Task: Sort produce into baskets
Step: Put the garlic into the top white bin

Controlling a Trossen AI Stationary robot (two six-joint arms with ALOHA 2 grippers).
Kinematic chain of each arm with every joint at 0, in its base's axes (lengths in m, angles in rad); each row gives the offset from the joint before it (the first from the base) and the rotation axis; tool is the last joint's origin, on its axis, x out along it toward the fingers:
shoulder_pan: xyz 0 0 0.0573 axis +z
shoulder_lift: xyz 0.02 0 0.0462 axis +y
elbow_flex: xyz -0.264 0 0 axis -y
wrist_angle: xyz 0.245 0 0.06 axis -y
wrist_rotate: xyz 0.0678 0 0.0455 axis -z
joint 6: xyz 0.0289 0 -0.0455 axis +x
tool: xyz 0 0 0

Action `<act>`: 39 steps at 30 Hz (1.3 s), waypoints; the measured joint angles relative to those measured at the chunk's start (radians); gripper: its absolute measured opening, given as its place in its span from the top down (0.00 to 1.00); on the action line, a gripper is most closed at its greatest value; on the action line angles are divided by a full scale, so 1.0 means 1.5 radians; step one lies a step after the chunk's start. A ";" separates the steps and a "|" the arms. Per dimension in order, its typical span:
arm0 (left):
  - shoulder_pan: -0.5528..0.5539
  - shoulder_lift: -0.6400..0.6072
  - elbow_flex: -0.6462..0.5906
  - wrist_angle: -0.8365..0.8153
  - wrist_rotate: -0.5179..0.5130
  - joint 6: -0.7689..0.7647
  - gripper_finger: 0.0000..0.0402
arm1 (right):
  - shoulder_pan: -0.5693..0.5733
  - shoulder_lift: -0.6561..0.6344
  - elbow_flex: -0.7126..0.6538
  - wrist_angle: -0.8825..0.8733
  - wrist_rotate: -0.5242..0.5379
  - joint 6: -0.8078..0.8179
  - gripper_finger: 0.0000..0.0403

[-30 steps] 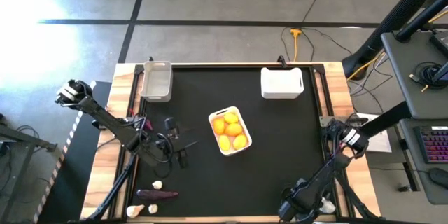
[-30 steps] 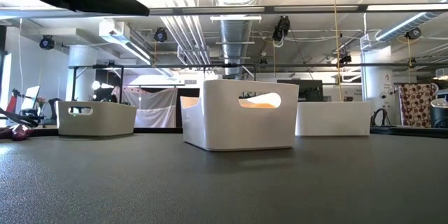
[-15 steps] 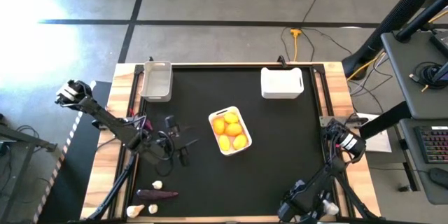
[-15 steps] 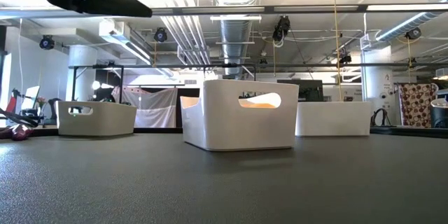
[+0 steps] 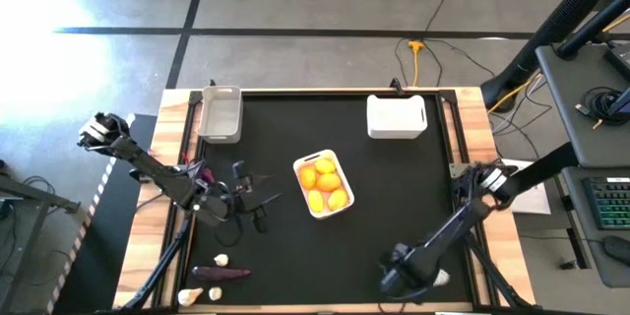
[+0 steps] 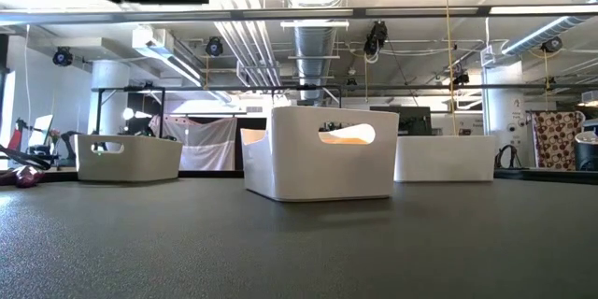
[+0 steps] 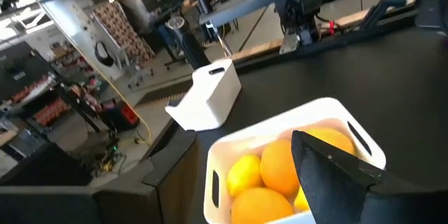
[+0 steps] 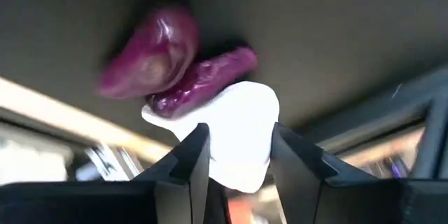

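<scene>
A white basket (image 5: 323, 184) at the table's middle holds several yellow and orange fruits (image 7: 280, 171). A grey basket (image 5: 220, 113) stands far left and a white basket (image 5: 397, 116) far right. A purple vegetable (image 5: 221, 274) and three white garlic bulbs (image 5: 221, 259) lie at the near left. My left gripper (image 5: 251, 200) hovers open and empty left of the middle basket. My right gripper (image 8: 238, 161) is at the near right edge, shut on a white garlic bulb (image 5: 440, 278), with two purple vegetables (image 8: 150, 56) just beyond it. My right gripper has the white garlic bulb's narrower end (image 8: 238, 168) between its two fingers (image 8: 190, 161), one on each side. The bulb's wider part (image 8: 210, 112) stands out past the fingertips, next to the purple vegetables. Whether the bulb is clear of the table, I cannot tell.
The wooden table frame (image 5: 492, 256) runs close by my right gripper. In the low view the three baskets stand in a row: grey (image 6: 129, 157), middle (image 6: 322, 149), white (image 6: 446, 157). Black tabletop lies open between the baskets and the near edge.
My right arm has swung toward the table's left and a little toward the far edge, and the white bulb beside it has shifted the same way. My left gripper has risen slightly.
</scene>
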 joint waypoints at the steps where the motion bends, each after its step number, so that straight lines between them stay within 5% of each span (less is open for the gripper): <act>1: 0.000 0.000 0.000 0.013 0.000 0.015 0.48 | -0.010 -0.012 0.005 0.000 0.040 0.000 0.70; 8: 0.002 -0.001 0.000 0.059 0.001 0.070 0.48 | -0.089 -0.104 0.012 -0.025 0.307 -0.030 0.70; 17: 0.007 -0.001 0.000 0.058 -0.002 0.103 0.48 | -0.233 -0.199 0.012 -0.146 0.523 -0.104 0.70; 25: 0.007 -0.002 0.000 0.042 -0.012 0.115 0.48 | -0.447 -0.266 0.011 -0.194 0.702 -0.145 0.70; 32: 0.007 -0.002 0.000 0.008 -0.031 0.105 0.48 | -0.688 -0.269 0.011 -0.167 0.753 -0.263 0.71; 39: 0.006 -0.010 0.000 -0.068 -0.029 0.054 0.48 | -0.857 -0.245 -0.033 0.021 0.722 -0.401 0.69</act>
